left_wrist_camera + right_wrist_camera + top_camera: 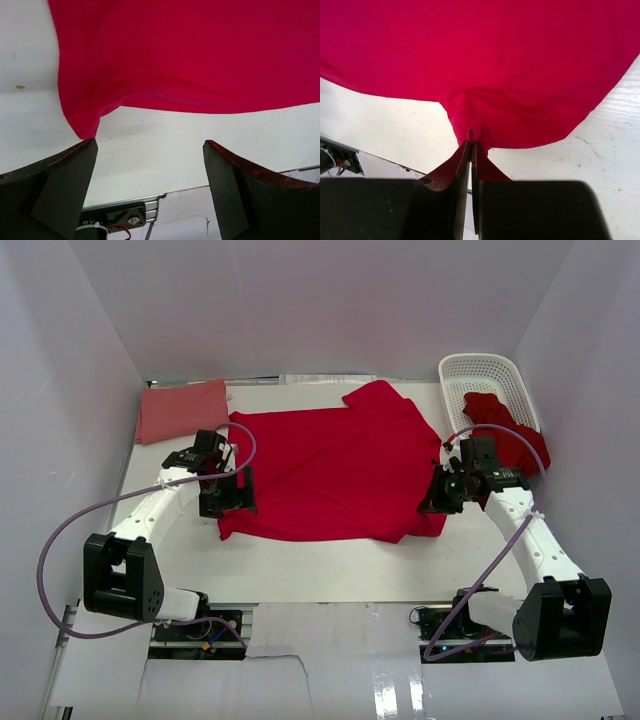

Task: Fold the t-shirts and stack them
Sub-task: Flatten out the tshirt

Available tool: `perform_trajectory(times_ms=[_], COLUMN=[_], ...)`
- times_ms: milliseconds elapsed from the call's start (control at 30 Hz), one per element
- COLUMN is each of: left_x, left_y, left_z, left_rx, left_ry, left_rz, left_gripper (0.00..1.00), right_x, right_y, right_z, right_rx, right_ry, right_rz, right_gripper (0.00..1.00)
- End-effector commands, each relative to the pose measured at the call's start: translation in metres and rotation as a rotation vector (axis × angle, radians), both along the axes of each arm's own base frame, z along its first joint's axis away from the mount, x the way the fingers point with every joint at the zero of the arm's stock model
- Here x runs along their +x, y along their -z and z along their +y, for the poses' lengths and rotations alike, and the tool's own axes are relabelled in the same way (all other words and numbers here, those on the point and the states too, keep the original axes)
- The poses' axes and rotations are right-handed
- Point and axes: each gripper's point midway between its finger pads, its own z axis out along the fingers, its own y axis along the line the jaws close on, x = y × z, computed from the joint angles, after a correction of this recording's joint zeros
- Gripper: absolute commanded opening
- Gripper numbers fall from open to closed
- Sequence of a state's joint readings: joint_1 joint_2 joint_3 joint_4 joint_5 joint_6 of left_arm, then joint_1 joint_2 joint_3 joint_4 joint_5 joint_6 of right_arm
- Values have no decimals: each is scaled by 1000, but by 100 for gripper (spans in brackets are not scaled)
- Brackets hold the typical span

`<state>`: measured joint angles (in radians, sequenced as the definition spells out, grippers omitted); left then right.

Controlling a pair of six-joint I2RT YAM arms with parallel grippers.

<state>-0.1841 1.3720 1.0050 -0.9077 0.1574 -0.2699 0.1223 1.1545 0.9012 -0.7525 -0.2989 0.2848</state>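
1. Work item. From the top view I see a red t-shirt (335,470) spread open on the white table (320,565), between the two arms. Its cloth lies mostly flat, with a small fold at the near right corner.

2. Left gripper (226,498). It sits at the near left corner of the red t-shirt. In the left wrist view the left gripper (150,145) is wide open. Both dark fingers (65,175) are clear of the cloth and nothing is between them. The corner of the shirt (190,55) hangs just ahead of the left-hand fingertip, with bare table showing between the fingers.

3. Right gripper (438,498). It sits at the near right edge of the same shirt. In the right wrist view the right gripper (471,146) is fully closed, its fingers (447,172) pressed together on a small pinch of red cloth. The shirt (480,55) puckers into the tips and fans out beyond them.

4. Other shirts. A pink t-shirt (182,410) lies folded flat at the far left corner of the table, just beside the spread shirt. A second red t-shirt (497,425) is bunched in the white lattice basket (480,362) at the far right, and part of it spills over the near rim. I cannot tell whether that part touches the spread shirt.
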Motion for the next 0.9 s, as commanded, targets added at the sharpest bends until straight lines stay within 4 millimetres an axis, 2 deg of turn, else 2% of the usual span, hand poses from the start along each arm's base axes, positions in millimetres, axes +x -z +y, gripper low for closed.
perform_trajectory(times_ms=[0, 67, 133, 167, 267, 600, 667, 767, 867], left_x=[12, 12, 17, 17, 22, 19, 13, 6, -4], left_y=[-5, -2, -6, -14, -11, 25, 31, 42, 50], left_z=[14, 10, 19, 14, 22, 3, -9, -11, -27], left_rx=[97, 119, 240, 287, 373, 297, 231, 230, 162], left_ry=[-11, 46, 82, 127, 127, 187, 223, 240, 285], left_rz=[-17, -9, -14, -24, -30, 78, 112, 145, 192], left_gripper=[98, 98, 98, 98, 98, 85, 82, 82, 81], right_x=[11, 10, 8, 8, 7, 7, 6, 5, 5], right_y=[-14, -13, -12, -12, -11, -12, -11, -10, -10], right_z=[8, 9, 10, 11, 12, 17, 17, 18, 17], right_rx=[26, 27, 27, 26, 29, 37, 38, 39, 36], right_ry=[-38, -41, -45, -48, -54, -77, -77, -80, -79], right_rz=[-56, -52, -49, -49, -44, -38, -36, -34, -35], right_gripper=[8, 8, 8, 8, 8, 8, 8, 8, 8])
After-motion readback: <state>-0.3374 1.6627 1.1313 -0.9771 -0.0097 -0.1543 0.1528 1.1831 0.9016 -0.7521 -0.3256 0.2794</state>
